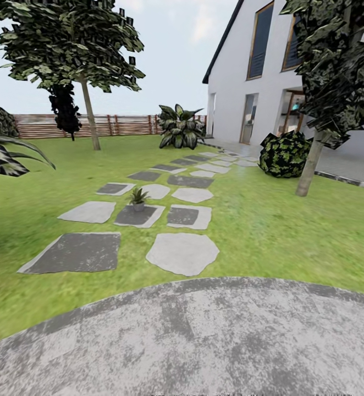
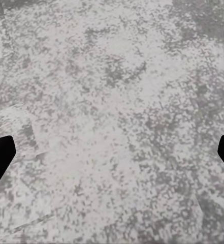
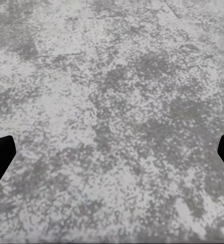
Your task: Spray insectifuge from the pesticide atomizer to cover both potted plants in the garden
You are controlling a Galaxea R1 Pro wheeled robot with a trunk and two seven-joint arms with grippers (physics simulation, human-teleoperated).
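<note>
Hanging spread wide over grey paving, left gripper and right gripper sit well short of one potted plant ahead.

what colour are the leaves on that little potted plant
Green, pointed leaves on the potted plant, best seen in the head view.

Mottled grey patio, green lawn, grey stepping stones, brown slatted fence.
</note>
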